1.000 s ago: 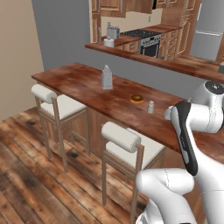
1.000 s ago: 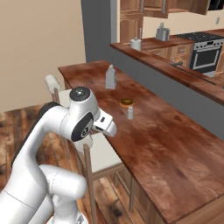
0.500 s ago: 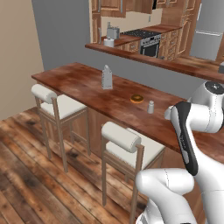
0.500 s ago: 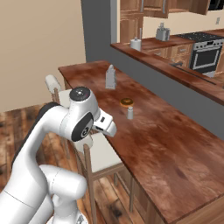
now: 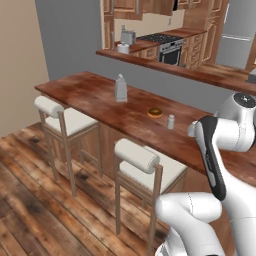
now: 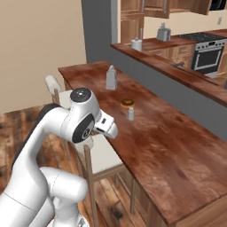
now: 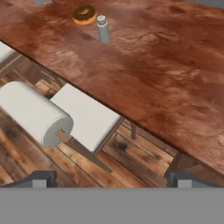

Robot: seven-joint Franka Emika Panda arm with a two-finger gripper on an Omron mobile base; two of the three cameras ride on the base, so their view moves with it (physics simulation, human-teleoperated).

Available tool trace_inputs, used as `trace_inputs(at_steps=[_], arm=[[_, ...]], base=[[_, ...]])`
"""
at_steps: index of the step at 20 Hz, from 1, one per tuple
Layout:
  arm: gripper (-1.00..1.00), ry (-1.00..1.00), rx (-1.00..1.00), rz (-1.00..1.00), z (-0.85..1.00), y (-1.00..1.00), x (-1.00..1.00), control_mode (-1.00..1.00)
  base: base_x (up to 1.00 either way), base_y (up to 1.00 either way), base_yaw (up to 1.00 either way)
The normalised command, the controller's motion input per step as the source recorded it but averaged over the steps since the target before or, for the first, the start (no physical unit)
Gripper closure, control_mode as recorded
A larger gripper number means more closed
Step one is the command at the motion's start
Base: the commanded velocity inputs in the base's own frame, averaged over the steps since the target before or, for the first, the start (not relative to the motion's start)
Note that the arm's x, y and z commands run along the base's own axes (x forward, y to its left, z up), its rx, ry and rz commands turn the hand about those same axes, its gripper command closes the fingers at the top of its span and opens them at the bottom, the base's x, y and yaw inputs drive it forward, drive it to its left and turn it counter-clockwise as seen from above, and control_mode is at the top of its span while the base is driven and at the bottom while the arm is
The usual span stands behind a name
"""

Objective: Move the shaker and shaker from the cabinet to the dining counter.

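So there stood the dining counter (image 5: pixel 100 95), by far the biggest thing on show, its glossy reddish-brown top running long across both base views, with the cream-cushioned stools (image 5: pixel 142 159) tucked along its near side. Beyond it lay the kitchen, and high up the brown wood cabinet (image 6: pixel 146 5) showed at the top edge, well apart from the arm. The white arm (image 5: pixel 222 145) was folded up close over the base, and the gripper (image 7: pixel 111 177) hung above the near stool with its jaws spread wide and nothing between them (the two dark tips sat far apart at the bottom of the hand view). Down the size scale: the tapered box grater (image 5: pixel 120 88) stood upright toward the far end of the counter, the round donut (image 5: pixel 155 112) lay nearer, and just beside it, not touching, was one small grey shaker (image 5: pixel 171 121), upright on the counter top. So, by my reading, one shaker was already delivered, and the second one I could not make out anywhere. The step in hand looked like heading back to the cabinet for it. Doing that well, I judged, meant keeping the arm tucked while the base turned, so nothing clipped the stool or swept the shaker standing there, then coming at the shelf level, jaws wide, and closing around the shaker's body rather than its narrow cap.
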Motion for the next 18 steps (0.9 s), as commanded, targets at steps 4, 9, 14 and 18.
trace_inputs(at_steps=[4,9,14,18], arm=[[-1.00,0.00,0.00,0.00,0.00,0.00,0.00,1.00],[-1.00,0.00,0.00,0.00,0.00,0.00,0.00,1.00],[-1.00,0.00,0.00,0.00,0.00,0.00,0.00,1.00],[-1.00,0.00,0.00,0.00,0.00,0.00,0.00,1.00]], base=[[-0.69,-0.14,-0.15],[-0.76,-0.13,-0.16],[-0.76,-0.12,-0.16],[-0.77,-0.18,-0.12]])
